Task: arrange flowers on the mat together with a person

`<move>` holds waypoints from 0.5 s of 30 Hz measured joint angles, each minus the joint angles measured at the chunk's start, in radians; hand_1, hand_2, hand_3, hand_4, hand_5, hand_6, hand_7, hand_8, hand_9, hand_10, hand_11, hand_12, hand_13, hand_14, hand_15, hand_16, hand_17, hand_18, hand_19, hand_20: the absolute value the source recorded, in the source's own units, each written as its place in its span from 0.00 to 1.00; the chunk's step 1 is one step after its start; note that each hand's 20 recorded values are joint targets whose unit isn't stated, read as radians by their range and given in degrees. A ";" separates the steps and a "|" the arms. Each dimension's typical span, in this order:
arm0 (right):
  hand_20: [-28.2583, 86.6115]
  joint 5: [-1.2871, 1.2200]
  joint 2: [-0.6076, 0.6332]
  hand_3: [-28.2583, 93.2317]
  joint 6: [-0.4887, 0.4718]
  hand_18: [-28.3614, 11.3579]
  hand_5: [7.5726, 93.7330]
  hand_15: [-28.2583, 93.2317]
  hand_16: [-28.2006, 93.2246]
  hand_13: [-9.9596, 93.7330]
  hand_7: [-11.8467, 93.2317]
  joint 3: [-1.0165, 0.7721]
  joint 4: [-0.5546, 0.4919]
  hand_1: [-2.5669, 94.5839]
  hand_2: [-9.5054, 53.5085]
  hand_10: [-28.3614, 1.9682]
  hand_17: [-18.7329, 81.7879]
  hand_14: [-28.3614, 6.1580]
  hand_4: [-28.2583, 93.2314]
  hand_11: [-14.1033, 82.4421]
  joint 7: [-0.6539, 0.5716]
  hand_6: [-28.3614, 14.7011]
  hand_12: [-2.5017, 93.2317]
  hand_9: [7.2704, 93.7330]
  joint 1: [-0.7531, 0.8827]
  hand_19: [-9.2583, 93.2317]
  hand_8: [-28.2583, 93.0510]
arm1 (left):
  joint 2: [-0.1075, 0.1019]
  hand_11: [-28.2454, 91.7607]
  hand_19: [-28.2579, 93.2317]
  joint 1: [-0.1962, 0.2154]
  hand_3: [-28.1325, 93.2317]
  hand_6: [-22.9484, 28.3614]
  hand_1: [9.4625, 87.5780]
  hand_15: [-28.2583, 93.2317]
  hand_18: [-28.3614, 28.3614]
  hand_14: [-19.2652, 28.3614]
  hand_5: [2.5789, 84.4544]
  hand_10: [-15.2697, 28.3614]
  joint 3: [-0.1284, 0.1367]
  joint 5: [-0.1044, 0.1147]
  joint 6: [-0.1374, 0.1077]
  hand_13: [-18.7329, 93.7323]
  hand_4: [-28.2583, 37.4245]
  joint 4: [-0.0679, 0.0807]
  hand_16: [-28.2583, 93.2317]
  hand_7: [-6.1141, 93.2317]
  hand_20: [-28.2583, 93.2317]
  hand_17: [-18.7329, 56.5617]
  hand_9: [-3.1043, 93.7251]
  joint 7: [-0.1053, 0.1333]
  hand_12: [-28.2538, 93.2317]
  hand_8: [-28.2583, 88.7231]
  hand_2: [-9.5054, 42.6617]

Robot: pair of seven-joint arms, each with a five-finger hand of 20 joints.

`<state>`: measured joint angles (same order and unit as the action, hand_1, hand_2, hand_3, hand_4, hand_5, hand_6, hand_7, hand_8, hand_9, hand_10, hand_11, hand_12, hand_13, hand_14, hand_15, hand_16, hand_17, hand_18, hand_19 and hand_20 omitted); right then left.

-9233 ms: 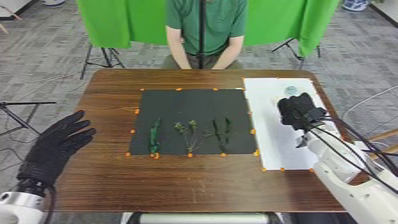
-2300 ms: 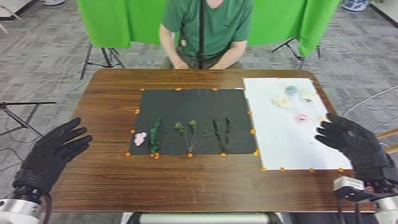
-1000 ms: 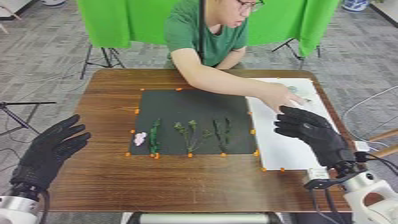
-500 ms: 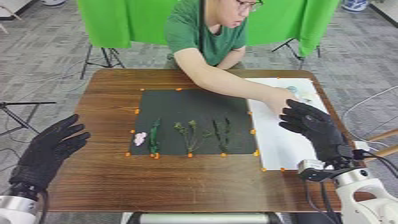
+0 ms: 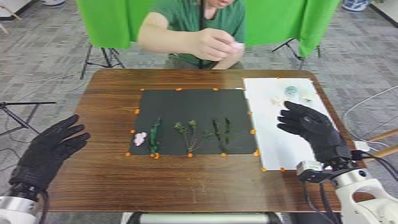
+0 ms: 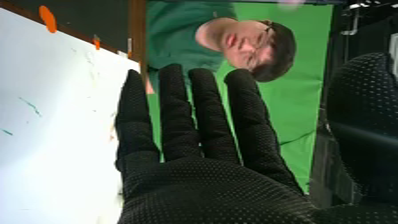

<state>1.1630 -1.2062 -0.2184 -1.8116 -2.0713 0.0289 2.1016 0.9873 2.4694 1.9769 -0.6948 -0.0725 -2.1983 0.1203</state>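
In the head view, my right hand is over the white sheet, fingers extended, holding nothing. In the right wrist view the same hand has straight, spread fingers. My left hand is open beside the table's left edge. On the dark mat lie a pink flower at the left, a green leafy stem next to it, a branching sprig and another leafy stem. A person's hand holds a small pale pink flower up beyond the table's far edge.
Pale flowers and a bluish one lie on the far part of the white sheet. Orange markers line the borders of mat and sheet. The brown table extends in front of the mat.
The person's hand has left the white sheet beside my right hand and moved back and toward the left, with the pink flower in it. My left hand has kept still.
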 measured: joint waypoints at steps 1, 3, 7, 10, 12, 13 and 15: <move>0.47 0.000 0.000 0.91 -0.001 0.23 0.37 0.32 0.53 0.43 0.26 0.000 0.000 0.25 0.08 0.49 0.32 0.50 0.04 0.23 -0.001 0.57 0.28 0.39 0.000 0.44 0.16 | 0.000 0.42 0.64 0.000 0.80 0.55 0.27 0.53 0.89 0.73 0.38 0.64 0.000 0.000 0.000 0.40 0.09 0.000 0.23 0.25 0.30 0.18 0.34 0.000 0.39 0.16 0.14; 0.47 0.000 0.004 0.91 0.001 0.23 0.37 0.32 0.53 0.43 0.26 0.005 0.001 0.25 0.08 0.49 0.32 0.50 0.04 0.23 -0.004 0.57 0.28 0.39 -0.001 0.43 0.16 | 0.000 0.42 0.64 0.000 0.80 0.55 0.27 0.53 0.89 0.73 0.38 0.64 0.000 0.000 0.000 0.40 0.09 0.000 0.23 0.25 0.30 0.18 0.34 0.000 0.39 0.16 0.14; 0.47 0.003 0.026 0.91 0.056 0.23 0.37 0.32 0.53 0.43 0.26 0.054 0.001 0.25 0.08 0.49 0.31 0.50 0.04 0.23 -0.013 0.57 0.28 0.39 -0.014 0.43 0.16 | 0.000 0.42 0.64 0.000 0.80 0.55 0.27 0.53 0.89 0.73 0.38 0.64 0.000 0.000 0.000 0.40 0.09 0.000 0.23 0.25 0.30 0.18 0.34 0.000 0.39 0.16 0.14; 0.47 0.004 0.028 0.91 0.068 0.23 0.37 0.32 0.53 0.43 0.26 0.064 0.001 0.25 0.08 0.49 0.31 0.50 0.04 0.23 -0.018 0.57 0.28 0.39 -0.021 0.43 0.16 | 0.002 0.42 0.64 0.000 0.80 0.55 0.27 0.53 0.89 0.74 0.38 0.64 0.000 0.000 0.000 0.40 0.09 0.000 0.23 0.25 0.30 0.18 0.34 0.000 0.38 0.16 0.13; 0.47 0.004 0.028 0.91 0.061 0.23 0.37 0.32 0.53 0.43 0.26 0.059 0.001 0.25 0.08 0.49 0.31 0.50 0.04 0.23 -0.019 0.57 0.28 0.39 -0.022 0.44 0.16 | 0.002 0.42 0.64 0.000 0.80 0.55 0.27 0.53 0.89 0.74 0.38 0.64 0.000 0.000 0.000 0.40 0.09 -0.001 0.23 0.25 0.30 0.18 0.34 0.000 0.39 0.16 0.14; 0.47 0.004 0.027 0.91 0.055 0.23 0.37 0.32 0.53 0.43 0.26 0.056 0.001 0.25 0.08 0.49 0.31 0.50 0.04 0.23 -0.019 0.57 0.28 0.39 -0.022 0.43 0.16 | 0.002 0.42 0.64 0.000 0.80 0.55 0.27 0.53 0.89 0.74 0.38 0.64 0.000 0.000 0.000 0.40 0.09 -0.001 0.23 0.25 0.30 0.18 0.34 -0.001 0.39 0.16 0.14; 0.47 0.004 0.027 0.91 0.045 0.23 0.37 0.32 0.53 0.43 0.26 0.048 0.001 0.25 0.08 0.49 0.31 0.50 0.04 0.23 -0.019 0.57 0.28 0.39 -0.022 0.43 0.16 | 0.002 0.42 0.64 0.000 0.80 0.55 0.27 0.53 0.89 0.74 0.38 0.64 0.000 0.000 0.000 0.40 0.09 -0.001 0.23 0.25 0.30 0.18 0.34 -0.001 0.38 0.16 0.14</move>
<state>1.1673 -1.1790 -0.1737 -1.7632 -2.0705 0.0099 2.0798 0.9890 2.4697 1.9769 -0.6948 -0.0728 -2.1991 0.1197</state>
